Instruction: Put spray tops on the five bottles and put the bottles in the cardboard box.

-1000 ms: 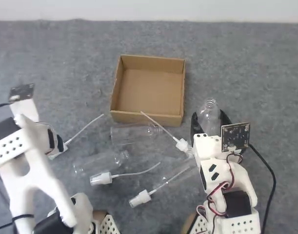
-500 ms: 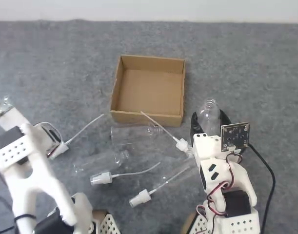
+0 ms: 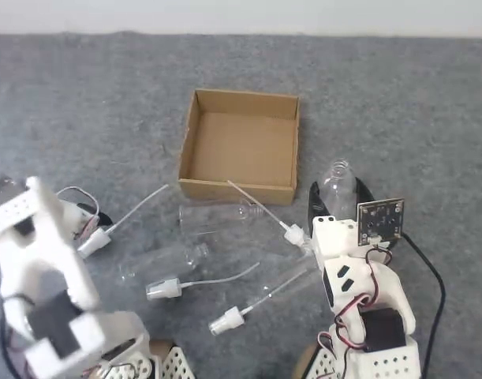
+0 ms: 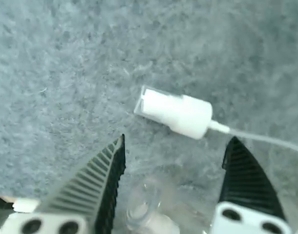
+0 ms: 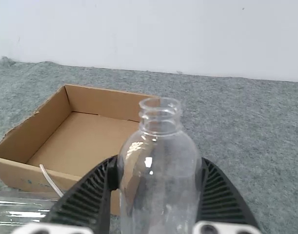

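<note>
My left gripper (image 4: 176, 141) hovers just above a white spray top (image 4: 175, 114) on the grey carpet, its jaws open above a clear bottle (image 4: 144, 212) whose closed base faces the top. From above, this gripper (image 3: 91, 225) sits at the left by that spray top (image 3: 95, 241). My right gripper (image 5: 153, 195) is shut on an upright clear bottle (image 5: 158, 165) with no top, just right of the cardboard box (image 3: 195, 142), which holds nothing. Three clear bottles (image 3: 217, 217) (image 3: 162, 260) lie in front of the box. Three more spray tops (image 3: 294, 233) (image 3: 163, 290) (image 3: 229, 320) lie among them.
Long thin tubes trail from the spray tops across the carpet between the arms; one (image 3: 248, 197) leans on the box's front wall. Open carpet lies behind and beside the box. A pale wall (image 5: 149, 29) stands behind it.
The left arm has swung down and inward, bringing its gripper low over the leftmost spray top. The right arm and its bottle have kept still.
</note>
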### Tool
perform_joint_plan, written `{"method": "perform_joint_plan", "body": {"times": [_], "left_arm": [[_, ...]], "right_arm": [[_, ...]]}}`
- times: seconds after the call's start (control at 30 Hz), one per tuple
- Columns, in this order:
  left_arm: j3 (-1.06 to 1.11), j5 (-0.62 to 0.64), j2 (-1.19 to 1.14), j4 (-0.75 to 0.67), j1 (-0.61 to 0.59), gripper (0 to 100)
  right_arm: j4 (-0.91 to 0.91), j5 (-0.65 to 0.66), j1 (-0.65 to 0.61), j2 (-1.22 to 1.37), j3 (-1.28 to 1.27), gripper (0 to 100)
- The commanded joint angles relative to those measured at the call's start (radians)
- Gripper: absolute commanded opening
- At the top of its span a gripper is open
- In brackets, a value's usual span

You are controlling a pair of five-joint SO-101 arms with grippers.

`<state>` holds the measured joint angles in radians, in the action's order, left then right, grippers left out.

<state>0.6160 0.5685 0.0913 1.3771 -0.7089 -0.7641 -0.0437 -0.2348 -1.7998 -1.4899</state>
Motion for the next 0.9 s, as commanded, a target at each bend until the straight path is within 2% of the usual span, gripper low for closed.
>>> {"method": "perform_joint_plan", "body": {"times": [0.0, 0.2, 0.37, 0.47, 0.7, 0.87], "left_arm": [[-0.111, 0.057, -0.087, 0.002, 0.003, 30], [-0.082, 0.140, -0.141, -0.144, 0.006, 30], [-0.025, 0.161, -0.161, -0.284, 0.003, 30], [-0.021, 0.161, -0.157, -0.296, 0.003, 25], [-0.028, 0.160, -0.160, -0.348, 0.009, 6], [-0.047, 0.160, -0.157, -0.295, 0.015, 6]], "right_arm": [[0.025, 0.000, 0.007, -0.015, 0.005, 11.7], [0.025, 0.000, 0.007, -0.015, 0.005, 11.7], [0.025, 0.000, 0.007, -0.015, 0.005, 11.7], [0.025, 0.000, 0.007, -0.015, 0.005, 11.7], [0.025, 0.000, 0.007, -0.015, 0.005, 11.7], [0.025, 0.000, 0.007, -0.015, 0.005, 11.7]]}}
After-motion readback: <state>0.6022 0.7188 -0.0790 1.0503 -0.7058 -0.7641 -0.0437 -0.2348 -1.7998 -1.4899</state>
